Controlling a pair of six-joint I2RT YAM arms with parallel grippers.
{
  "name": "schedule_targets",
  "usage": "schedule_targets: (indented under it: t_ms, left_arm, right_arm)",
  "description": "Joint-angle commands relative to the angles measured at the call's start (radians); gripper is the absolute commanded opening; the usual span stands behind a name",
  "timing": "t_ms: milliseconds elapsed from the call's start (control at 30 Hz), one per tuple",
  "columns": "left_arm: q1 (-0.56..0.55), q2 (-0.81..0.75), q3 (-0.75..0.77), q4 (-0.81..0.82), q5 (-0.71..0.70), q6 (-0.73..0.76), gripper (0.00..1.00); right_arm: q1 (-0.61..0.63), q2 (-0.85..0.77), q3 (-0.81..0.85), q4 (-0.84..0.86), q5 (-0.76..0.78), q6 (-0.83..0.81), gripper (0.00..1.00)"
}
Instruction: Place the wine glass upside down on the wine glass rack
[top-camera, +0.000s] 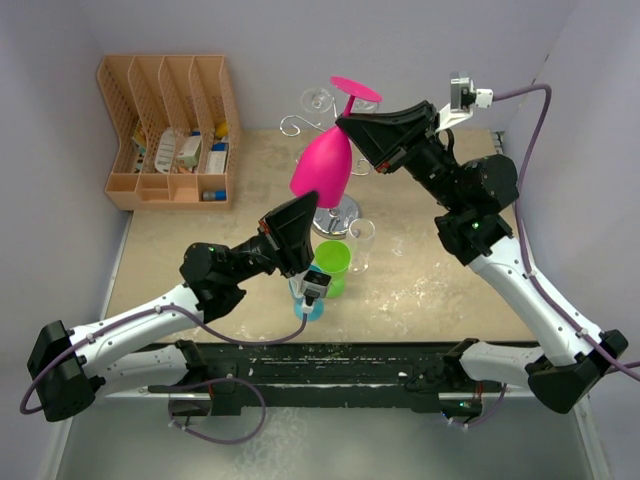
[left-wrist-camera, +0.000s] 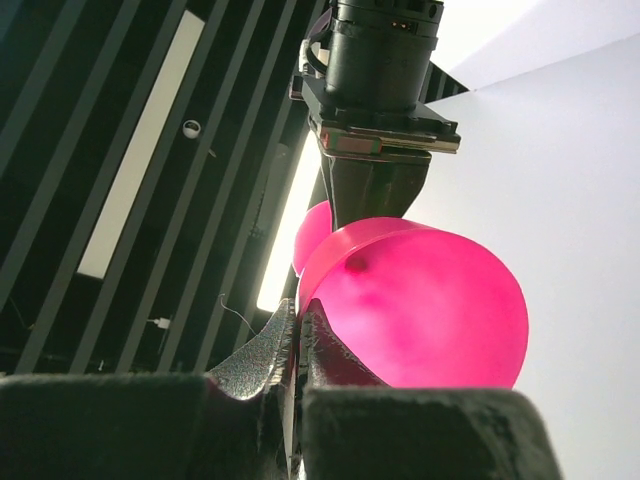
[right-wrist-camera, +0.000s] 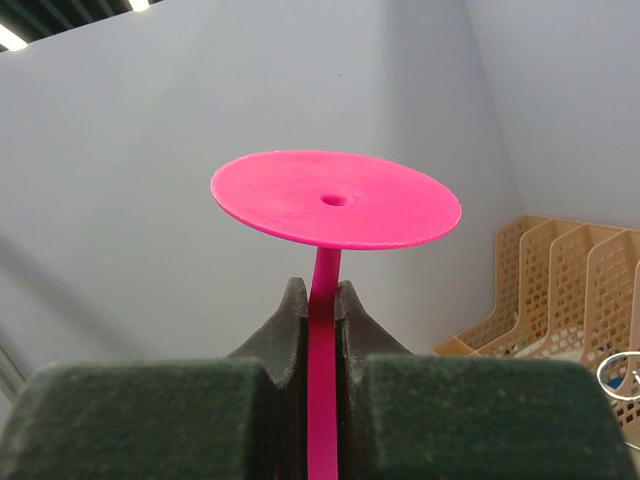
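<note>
The orange file organiser (top-camera: 170, 130) stands well to the left of the wine glass rack (top-camera: 336, 214), against the back wall, with small items in its slots.

My left gripper (top-camera: 306, 206) is raised just left of the rack's round base and points up at the bowl of the wine glass (top-camera: 322, 168). In my left wrist view the two fingers (left-wrist-camera: 262, 352) are pinched shut on the thin rim of the pink glass. Their tips sit right at the underside of the pink bowl (left-wrist-camera: 430, 305).

The pink glass hangs in the air directly in front of the rack's central post. It is upside down and tilted: the bowl is low and to the left above the shiny base, and the flat foot is high and to the right. It rests on none of the curled arms.

A green cup (top-camera: 331, 268) stands just in front of the rack's base. A clear glass (top-camera: 362, 240) stands beside the cup, to its right.

My right gripper (top-camera: 346, 124) reaches in from the right of the rack at the height of its upper arms. Its fingers (right-wrist-camera: 288, 320) are clamped on the thin stem just under the foot (right-wrist-camera: 335, 200).
</note>
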Motion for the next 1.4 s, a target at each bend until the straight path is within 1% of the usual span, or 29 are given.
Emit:
schedule_targets:
  t_ms: [0,100,133,167,200,233,267,333,367,433,533,667,800,900,933,1000,1067,1133,1233,1267,1367]
  left_arm:
    - [-0.003,0.001,0.014,0.046,0.012,0.026,0.00]
    - [-0.003,0.003,0.014,0.045,0.012,0.026,0.00]
    - [-0.003,0.003,0.014,0.044,0.012,0.026,0.03]
    - [-0.004,0.003,0.014,0.043,0.012,0.026,0.14]
    - [-0.005,0.001,0.013,0.043,0.012,0.025,0.27]
    - [-0.004,0.001,0.013,0.042,0.011,0.023,0.49]
    - [-0.004,0.000,0.013,0.041,0.009,0.023,0.60]
    - [-0.005,-0.002,0.016,0.037,0.004,0.020,0.77]
    - [-0.005,-0.002,0.017,0.037,0.001,0.019,0.84]
    - [-0.005,-0.004,0.018,0.035,-0.005,0.015,0.92]
    - [-0.005,-0.017,0.011,0.023,-0.040,-0.001,0.97]
    - [-0.005,-0.053,0.019,-0.038,-0.164,-0.064,0.98]
    - [0.008,-0.090,0.068,-0.189,-0.354,-0.177,1.00]
    - [0.034,-0.100,0.149,-0.360,-0.498,-0.309,1.00]
    - [0.045,-0.099,0.186,-0.429,-0.540,-0.365,1.00]
    - [0.068,-0.088,0.288,-0.595,-0.626,-0.521,1.00]
    - [0.099,-0.057,0.440,-0.772,-0.695,-0.703,1.00]
    - [0.144,0.008,0.588,-0.940,-0.759,-0.907,1.00]
    - [0.199,0.083,0.798,-1.211,-0.790,-1.200,1.00]
    - [0.207,0.098,0.849,-1.270,-0.791,-1.299,1.00]
    - [0.265,0.115,0.958,-1.403,-0.740,-1.477,1.00]
  right_arm:
    - [0.002,-0.002,0.015,0.058,-0.028,-0.018,0.00]
    - [0.003,-0.009,0.012,0.054,-0.006,-0.018,0.00]
    - [0.003,-0.014,0.014,0.048,-0.002,-0.017,0.00]
    - [0.003,-0.023,0.020,0.040,-0.003,-0.018,0.00]
    - [0.002,-0.032,0.030,0.023,0.015,-0.036,0.00]
    - [0.001,-0.052,0.049,-0.020,0.052,-0.074,0.00]
    - [0.001,-0.065,0.068,-0.059,0.083,-0.110,0.00]
    - [0.002,-0.088,0.104,-0.118,0.137,-0.170,0.00]
    - [0.002,-0.095,0.124,-0.143,0.160,-0.205,0.00]
    - [0.002,-0.114,0.147,-0.193,0.228,-0.258,0.00]
    - [0.002,-0.143,0.173,-0.280,0.316,-0.349,0.00]
    - [0.001,-0.212,0.159,-0.437,0.427,-0.465,0.00]
    - [0.002,-0.297,0.088,-0.563,0.542,-0.538,0.00]
    - [0.001,-0.366,0.009,-0.637,0.626,-0.563,0.00]
    - [0.001,-0.389,-0.034,-0.651,0.649,-0.568,0.00]
    - [0.002,-0.423,-0.095,-0.669,0.703,-0.572,0.00]
    - [0.002,-0.436,-0.152,-0.663,0.744,-0.576,0.00]
    - [0.002,-0.420,-0.192,-0.639,0.770,-0.582,0.00]
    - [-0.001,-0.378,-0.224,-0.592,0.789,-0.596,0.00]
    - [-0.004,-0.368,-0.230,-0.578,0.798,-0.601,0.00]
    - [-0.023,-0.330,-0.238,-0.533,0.795,-0.613,0.00]
